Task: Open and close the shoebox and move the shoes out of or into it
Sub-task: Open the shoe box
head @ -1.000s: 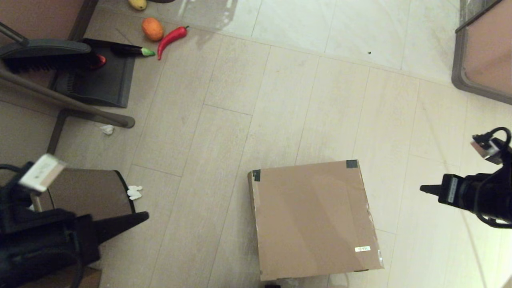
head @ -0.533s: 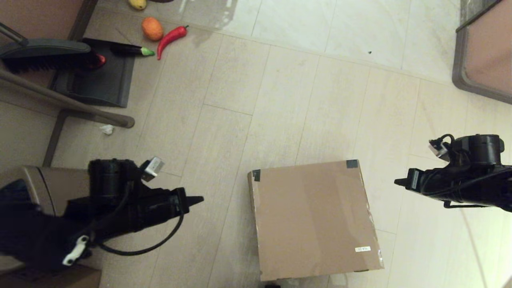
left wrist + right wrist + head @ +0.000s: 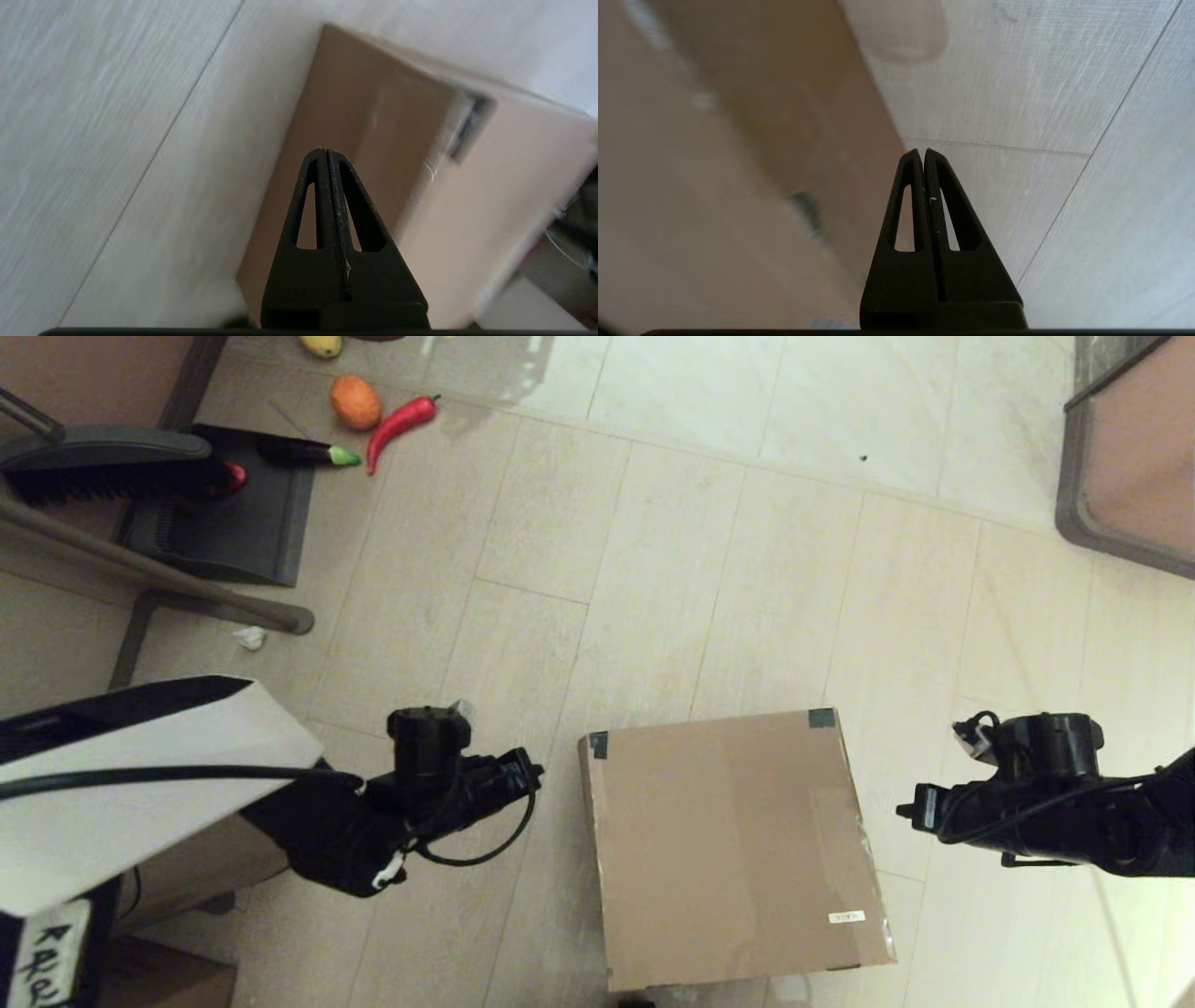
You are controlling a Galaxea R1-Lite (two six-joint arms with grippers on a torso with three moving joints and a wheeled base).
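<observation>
Head view first: we see the shoebox point(image 3: 733, 845) lying flat on the pale tiled floor point(image 3: 653, 569), low in the middle of the scene, between our two arms. It is a plain brown cardboard box, wide and shallow, and its lid is down. Two small squares of black tape point(image 3: 822, 718) mark the lid's far corners, one at each end of the far edge, and a small white label point(image 3: 846, 917) sits on the lid near its right near corner. Clear tape glints along the right edge. The shoes do not show in any view.

Our left gripper point(image 3: 534, 770) hangs just beside the box's left side, near the far taped corner, pointing toward it and apart from the cardboard as far as we can tell. From the left wrist view its two black fingers point(image 3: 322, 196) are pressed together tip to tip with nothing between them, aimed at the box's side wall below the taped corner.

Our right gripper point(image 3: 904, 811) is off the box's right edge, near it but not touching, pointing inward at about mid-length of that side. In the right wrist view its fingers point(image 3: 922, 196) likewise meet along their length and hold nothing, with the box's side blurred just beyond them.

Well away at the far left lie a red chilli point(image 3: 401, 422), an orange fruit point(image 3: 356, 402), a small eggplant point(image 3: 308, 454) and a dark dustpan point(image 3: 224, 513).
</observation>
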